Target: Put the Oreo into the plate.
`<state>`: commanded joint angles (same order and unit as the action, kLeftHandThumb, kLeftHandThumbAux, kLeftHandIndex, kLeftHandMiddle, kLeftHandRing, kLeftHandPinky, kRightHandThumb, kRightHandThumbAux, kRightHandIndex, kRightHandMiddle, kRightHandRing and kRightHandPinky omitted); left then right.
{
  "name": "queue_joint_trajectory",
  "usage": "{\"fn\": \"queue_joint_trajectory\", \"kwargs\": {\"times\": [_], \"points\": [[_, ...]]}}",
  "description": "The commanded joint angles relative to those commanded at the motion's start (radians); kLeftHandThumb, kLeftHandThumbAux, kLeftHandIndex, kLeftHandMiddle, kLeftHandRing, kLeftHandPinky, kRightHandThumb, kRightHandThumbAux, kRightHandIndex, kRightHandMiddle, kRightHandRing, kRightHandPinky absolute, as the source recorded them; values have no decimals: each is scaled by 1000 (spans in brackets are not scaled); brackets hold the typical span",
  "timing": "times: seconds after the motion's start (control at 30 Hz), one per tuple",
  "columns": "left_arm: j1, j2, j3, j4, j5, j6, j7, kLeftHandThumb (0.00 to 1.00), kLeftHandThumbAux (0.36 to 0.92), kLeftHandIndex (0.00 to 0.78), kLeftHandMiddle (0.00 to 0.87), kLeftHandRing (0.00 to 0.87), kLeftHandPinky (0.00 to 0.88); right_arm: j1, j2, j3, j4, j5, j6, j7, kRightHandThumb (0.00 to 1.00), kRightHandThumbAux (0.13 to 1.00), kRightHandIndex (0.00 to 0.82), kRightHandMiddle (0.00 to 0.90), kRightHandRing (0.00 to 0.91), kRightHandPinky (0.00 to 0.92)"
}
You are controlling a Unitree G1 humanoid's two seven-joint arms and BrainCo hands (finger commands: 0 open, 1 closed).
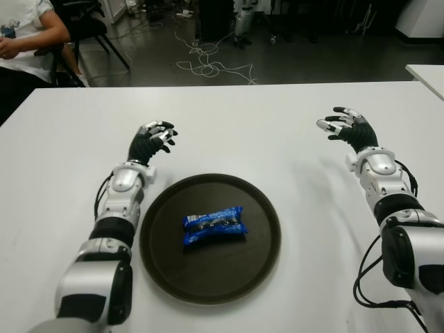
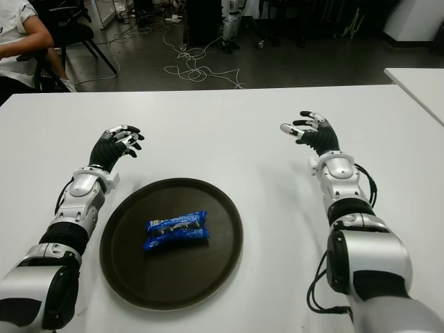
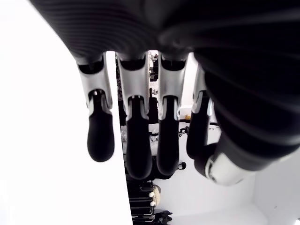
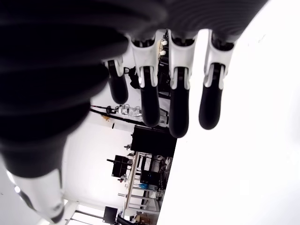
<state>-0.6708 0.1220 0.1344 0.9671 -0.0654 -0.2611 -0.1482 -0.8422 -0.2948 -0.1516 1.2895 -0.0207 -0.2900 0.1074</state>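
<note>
1. Oreo pack (image 1: 214, 227), a blue wrapper, is lying flat near the middle of the round dark plate (image 1: 263, 208) in the left eye view, with neither hand touching it. The left hand (image 1: 154, 141) is showing beyond the plate's far left edge, fingers loosely spread and holding nothing. The right hand (image 1: 350, 127) is showing well apart to the plate's right, fingers fanned out and likewise holding nothing. The white table (image 1: 236, 132) is taking up most of the view; behind it a dark floor (image 1: 291, 62) is running back, with a tangle of cables (image 1: 208, 62) lying on it. A seated person (image 1: 24, 38) in a white top is showing at the far left corner, beside a black chair (image 1: 87, 24).

2. In the right eye view the same scene is showing from slightly aside: the pack is sitting near the plate's centre, both hands are staying clear of the plate, and a second white table (image 2: 416, 80) is appearing at the right edge.

3. In the left wrist view the left hand's dark fingers (image 3: 100, 136) are hanging extended and slightly apart, grasping nothing, against white surfaces.

4. In the right wrist view the right hand's fingers (image 4: 179, 110) are hanging straight and separated, gripping nothing, with the white tabletop on one side and dark room equipment (image 4: 150, 140) beyond.
</note>
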Motion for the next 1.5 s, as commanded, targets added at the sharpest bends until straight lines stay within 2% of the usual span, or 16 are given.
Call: {"fn": "queue_joint_trajectory", "kwargs": {"times": [1.23,1.4,1.5], "points": [[0,8,2,3,-1,1,-4,834,673,419,466,506,561,0,14,-10,0,-7,-7,-17,35,744,205,343,421,470],[-1,8,5,7,-2,2,-1,819,688,355,491,500,556,0,16,-15,0,-3,-8,-18,61,741,210,346,424,478],[-3,9,6,13,-2,-1,0,829,678,398,474,505,564,1,17,-14,0,-6,-11,-20,58,742,211,345,420,471]]}}
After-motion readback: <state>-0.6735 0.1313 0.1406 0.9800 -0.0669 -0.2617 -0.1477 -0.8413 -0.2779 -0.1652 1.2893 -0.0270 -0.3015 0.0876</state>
